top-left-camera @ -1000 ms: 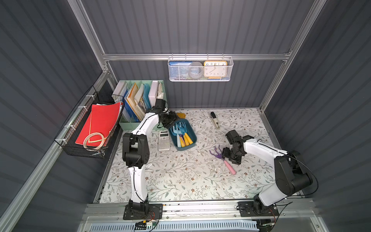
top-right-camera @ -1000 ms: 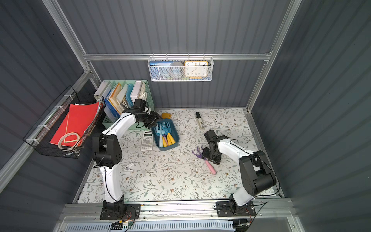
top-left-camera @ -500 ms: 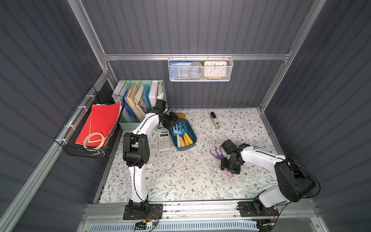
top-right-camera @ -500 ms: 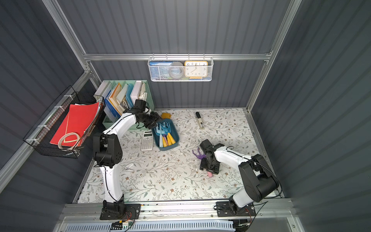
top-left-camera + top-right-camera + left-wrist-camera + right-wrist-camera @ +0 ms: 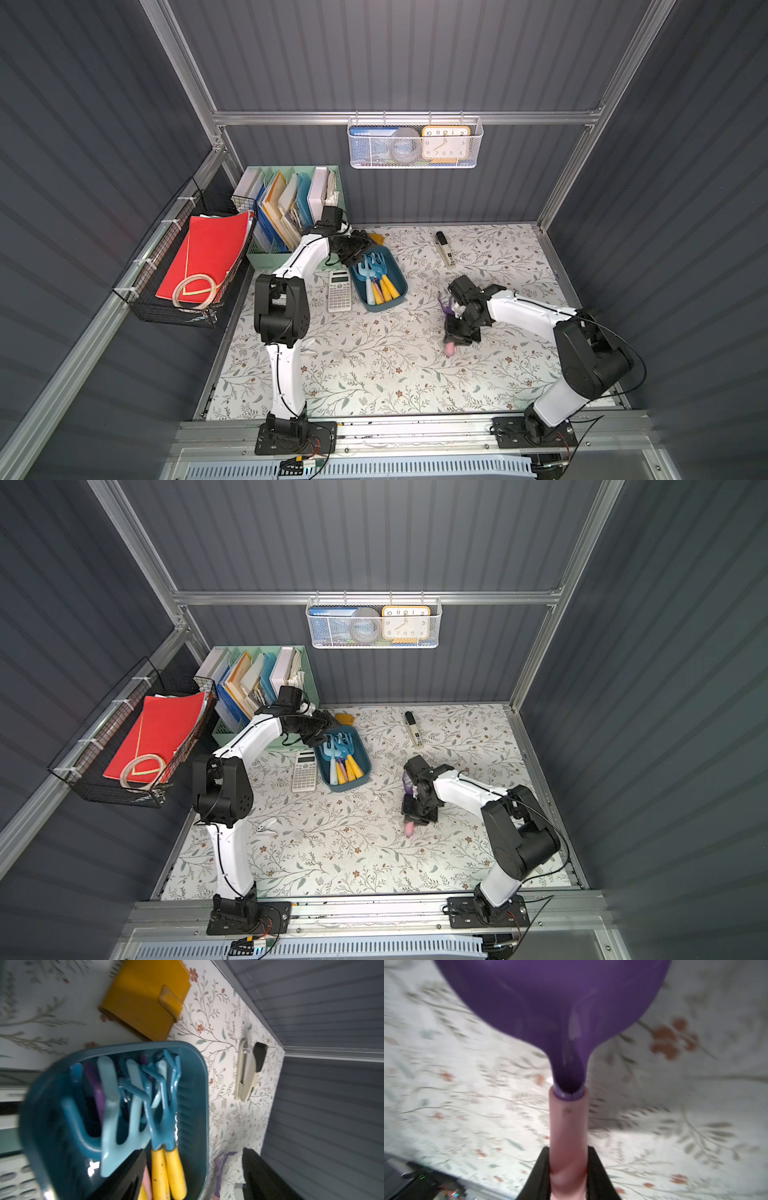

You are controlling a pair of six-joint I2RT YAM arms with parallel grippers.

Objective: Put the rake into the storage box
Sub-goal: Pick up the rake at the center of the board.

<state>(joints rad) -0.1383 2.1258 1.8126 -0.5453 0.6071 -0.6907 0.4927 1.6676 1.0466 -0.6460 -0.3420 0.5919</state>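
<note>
While its round, matte pink handle sits pinched between the two black fingers (image 5: 598, 1174) of the right gripper (image 5: 568, 1167), the rake (image 5: 560, 1022) shows a smooth, glossy purple plastic head that flares from a narrow neck into a broad curve. The jaws are drawn in tight against the handle on both sides. Whether the tool has cleared the floral cloth (image 5: 374, 365) beneath it cannot be told. Both top views place the rake on the right-hand part of the cloth, outside and well apart from the storage box (image 5: 384, 306).

That box is a shallow, dark teal plastic tub with rounded corners and a faintly ribbed inner wall. It holds toy garden tools (image 5: 374, 274) with pronged blue plastic heads and fat yellow handles. The left gripper (image 5: 193, 1150) hangs over the tub's far end with its jaws spread wide and gripping nothing. One textured black finger is above the tools and the other is beyond the tub's long wall.

A grey-keyed calculator (image 5: 339, 289) lies just beside the tub. A mustard wallet (image 5: 145, 997) with a snap tab and a beige stapler (image 5: 247, 1076) rest near the ribbed grey back wall.
</note>
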